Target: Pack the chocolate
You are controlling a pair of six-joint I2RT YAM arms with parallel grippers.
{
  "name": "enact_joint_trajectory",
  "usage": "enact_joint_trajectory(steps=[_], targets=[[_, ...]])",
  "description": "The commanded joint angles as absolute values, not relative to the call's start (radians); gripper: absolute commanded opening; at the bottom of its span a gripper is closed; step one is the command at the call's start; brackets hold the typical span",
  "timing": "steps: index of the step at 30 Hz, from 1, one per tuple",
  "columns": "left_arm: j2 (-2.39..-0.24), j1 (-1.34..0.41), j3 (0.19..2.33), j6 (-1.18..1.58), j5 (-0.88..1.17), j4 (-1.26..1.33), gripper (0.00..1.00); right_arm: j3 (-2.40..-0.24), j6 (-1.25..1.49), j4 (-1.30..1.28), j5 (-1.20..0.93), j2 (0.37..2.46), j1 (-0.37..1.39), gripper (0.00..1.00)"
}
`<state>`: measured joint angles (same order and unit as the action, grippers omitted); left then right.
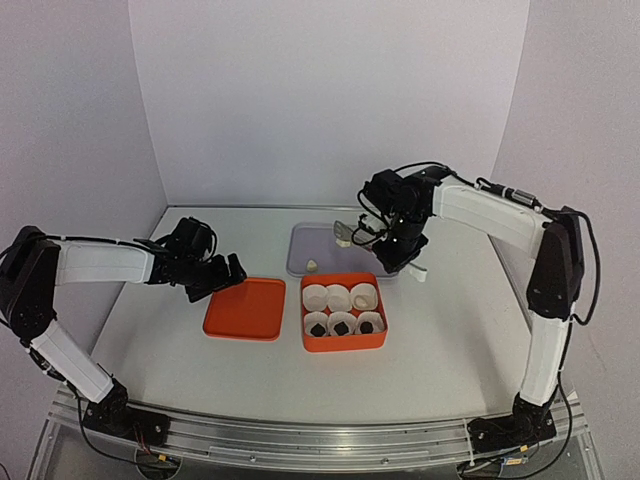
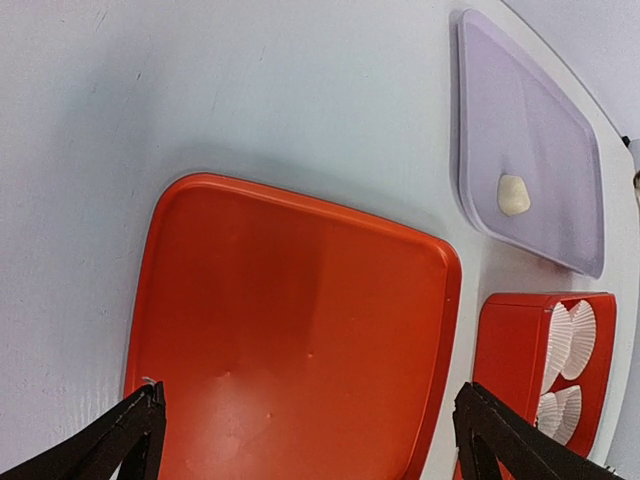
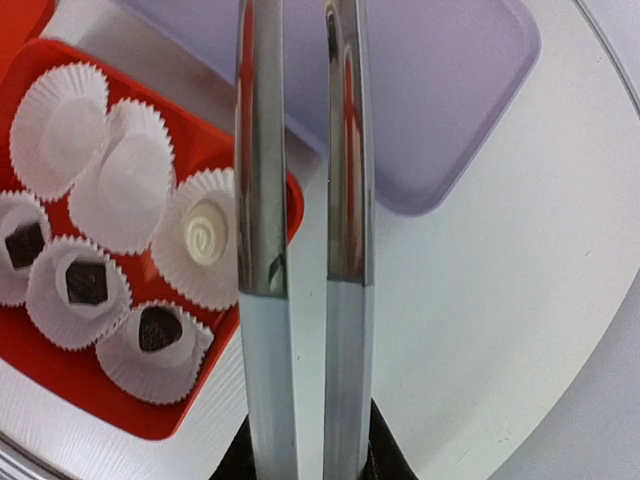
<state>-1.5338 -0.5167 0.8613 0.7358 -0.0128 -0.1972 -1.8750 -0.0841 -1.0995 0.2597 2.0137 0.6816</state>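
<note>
An orange box (image 1: 344,343) holds six white paper cups. Three dark chocolates (image 1: 341,326) sit in its front-row cups and one cream-white chocolate (image 3: 205,238) in the back right cup. Another cream-white chocolate (image 2: 513,194) lies on the lilac tray (image 1: 300,240). My right gripper (image 1: 398,248) is shut on metal tongs (image 3: 260,200) above the tray's right side. A small pale lump (image 1: 343,233) shows at the tongs' tips, which are out of the right wrist view. My left gripper (image 2: 310,430) is open and empty over the orange lid (image 2: 290,310).
The orange lid (image 1: 246,309) lies flat just left of the box. The lilac tray sits behind the box. White walls close in the table at the back and both sides.
</note>
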Motion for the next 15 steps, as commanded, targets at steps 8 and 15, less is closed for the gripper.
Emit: enact_joint_trajectory(steps=[8, 15], targets=[[-1.514, -0.512, 0.855, 0.759, 0.027, -0.177, 1.0, -1.506, -0.036, -1.148, 0.207, 1.648, 0.855, 0.08], [-1.525, -0.512, 0.861, 0.774, 0.031, -0.164, 1.0, -1.519, -0.028, -1.148, 0.238, 1.721, 0.874, 0.09]])
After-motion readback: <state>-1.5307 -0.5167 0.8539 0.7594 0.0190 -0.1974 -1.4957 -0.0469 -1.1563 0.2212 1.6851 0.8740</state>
